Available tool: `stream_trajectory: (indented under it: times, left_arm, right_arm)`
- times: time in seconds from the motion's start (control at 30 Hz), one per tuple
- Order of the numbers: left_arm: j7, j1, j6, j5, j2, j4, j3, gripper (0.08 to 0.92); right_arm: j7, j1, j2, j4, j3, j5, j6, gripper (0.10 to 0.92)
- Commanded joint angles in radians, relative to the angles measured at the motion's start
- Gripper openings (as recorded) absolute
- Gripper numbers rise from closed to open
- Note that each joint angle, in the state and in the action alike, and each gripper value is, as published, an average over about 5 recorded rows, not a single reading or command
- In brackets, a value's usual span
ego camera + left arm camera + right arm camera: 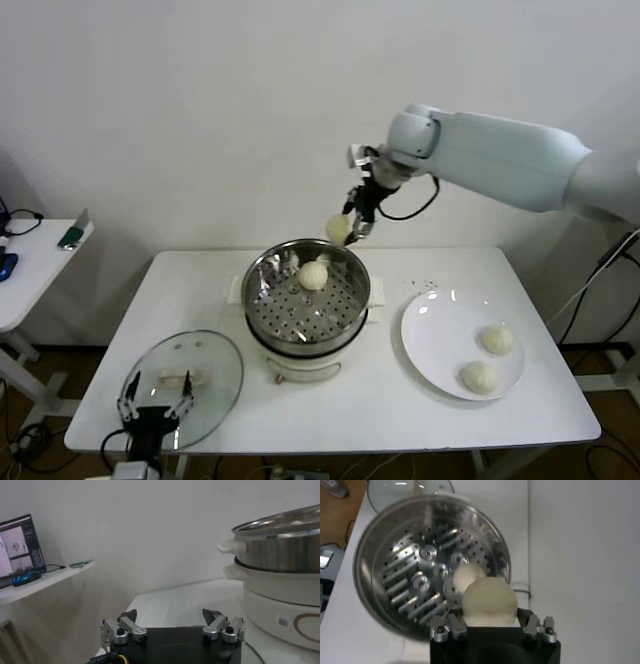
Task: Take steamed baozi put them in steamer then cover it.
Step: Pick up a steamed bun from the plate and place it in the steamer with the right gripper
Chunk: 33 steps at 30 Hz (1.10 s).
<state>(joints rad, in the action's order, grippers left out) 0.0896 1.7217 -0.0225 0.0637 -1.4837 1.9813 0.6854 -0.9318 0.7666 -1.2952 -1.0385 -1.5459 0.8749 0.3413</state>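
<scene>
My right gripper is shut on a cream-white baozi and holds it above the far rim of the steamer. The right wrist view shows that baozi between the fingers, over the perforated tray. One baozi lies on the tray; it shows in the right wrist view too. Two more baozi lie on the white plate. The glass cover lies on the table front left. My left gripper is open and empty at the cover's near edge.
The steamer stands close to the left gripper in the left wrist view. A side table with a phone and cables stands left of the white table. The right arm reaches over the table's back right.
</scene>
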Motion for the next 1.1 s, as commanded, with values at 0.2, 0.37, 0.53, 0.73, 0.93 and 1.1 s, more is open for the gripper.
stream_trajectory:
  times: [0.2,0.37,0.53,0.73,0.93,1.1]
  left_arm:
    - [0.0,0.003,-0.003,-0.014,0.014,-0.006,0.007,0.823]
    - [0.001,-0.009,-0.001,-0.016,0.013,-0.009,0.015,0.823]
    - [0.001,-0.011,-0.001,-0.016,0.012,-0.012,0.015,0.823]
    - [0.0,-0.016,-0.001,-0.016,0.015,-0.011,0.017,0.823]
    - [0.0,-0.021,0.004,-0.015,0.016,-0.006,0.017,0.823]
    - [0.001,-0.022,0.006,-0.015,0.015,-0.001,0.018,0.823]
  right_arm:
    - [0.053,-0.127,-0.208,0.032,-0.039,0.059,0.023,0.712]
    - [0.054,-0.178,-0.238,0.066,-0.045,0.041,0.021,0.712]
    - [0.05,-0.206,-0.254,0.089,-0.046,0.029,0.018,0.712]
    - [0.052,-0.217,-0.257,0.097,-0.048,0.01,0.022,0.718]
    - [0.038,-0.181,-0.238,0.079,-0.04,0.005,0.036,0.806]
    - [0.005,-0.092,-0.161,0.016,-0.039,0.004,0.023,0.822]
